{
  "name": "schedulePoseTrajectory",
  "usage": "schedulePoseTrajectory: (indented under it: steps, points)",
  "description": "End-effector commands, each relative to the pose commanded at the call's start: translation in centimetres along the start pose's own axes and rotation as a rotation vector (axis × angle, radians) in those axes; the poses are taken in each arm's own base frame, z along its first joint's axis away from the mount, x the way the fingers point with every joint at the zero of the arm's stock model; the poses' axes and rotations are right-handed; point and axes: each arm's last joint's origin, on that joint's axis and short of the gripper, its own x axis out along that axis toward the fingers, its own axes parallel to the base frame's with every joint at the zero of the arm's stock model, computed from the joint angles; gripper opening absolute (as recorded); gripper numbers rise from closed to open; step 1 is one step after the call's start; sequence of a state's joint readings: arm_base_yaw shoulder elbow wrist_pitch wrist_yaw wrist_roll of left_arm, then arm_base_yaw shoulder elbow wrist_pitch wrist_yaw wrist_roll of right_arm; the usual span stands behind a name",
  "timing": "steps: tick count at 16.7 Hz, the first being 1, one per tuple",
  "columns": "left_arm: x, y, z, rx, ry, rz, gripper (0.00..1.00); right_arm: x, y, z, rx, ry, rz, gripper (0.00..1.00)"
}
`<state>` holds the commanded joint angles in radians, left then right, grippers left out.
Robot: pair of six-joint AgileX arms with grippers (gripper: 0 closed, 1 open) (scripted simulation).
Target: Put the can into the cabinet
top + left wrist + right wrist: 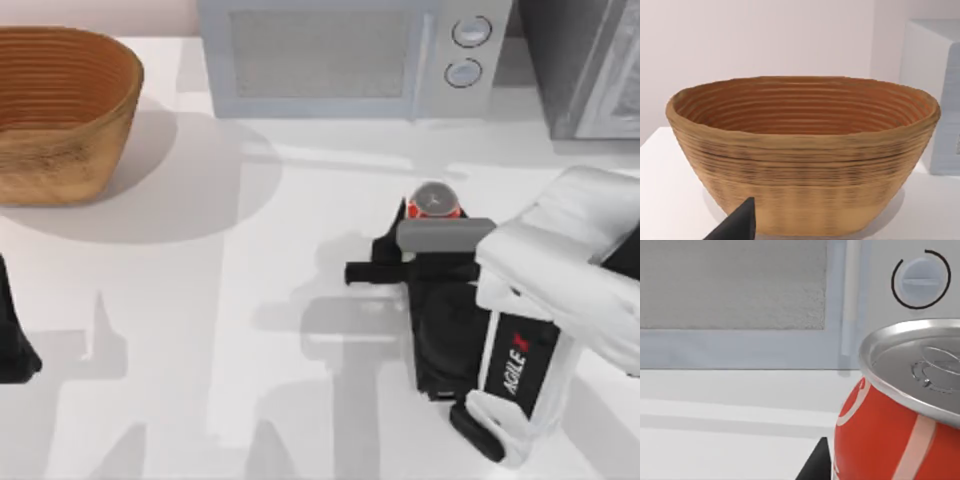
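A smooth white table [250,300] carries a ribbed, woven tan wicker basket [60,110] at its far left and a light grey microwave with two round knobs [350,55] along the back edge. A large dark grey cabinet [585,65] stands at the back right corner, just beside the microwave.

Open white table [250,300]: bare across the middle and front, passable between the basket [55,110] at far left and the right arm. Back edge blocked by the microwave [350,55], with the cabinet [585,65] just beside it at far right. Can [434,201]: upright in front of the microwave's knobs, right gripper [432,222] close against it; bare tabletop between can and both units.
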<state>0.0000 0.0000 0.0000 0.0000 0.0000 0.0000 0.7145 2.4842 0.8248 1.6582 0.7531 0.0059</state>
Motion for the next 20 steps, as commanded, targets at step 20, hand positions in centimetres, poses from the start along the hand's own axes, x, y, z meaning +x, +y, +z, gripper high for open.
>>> schedulePoseTrajectory:
  steps: [20]
  points:
    - [0.0,0.0,0.0,0.000,0.000,0.000,1.00,0.7,0.6,5.1,-0.002,0.003,0.003,0.00]
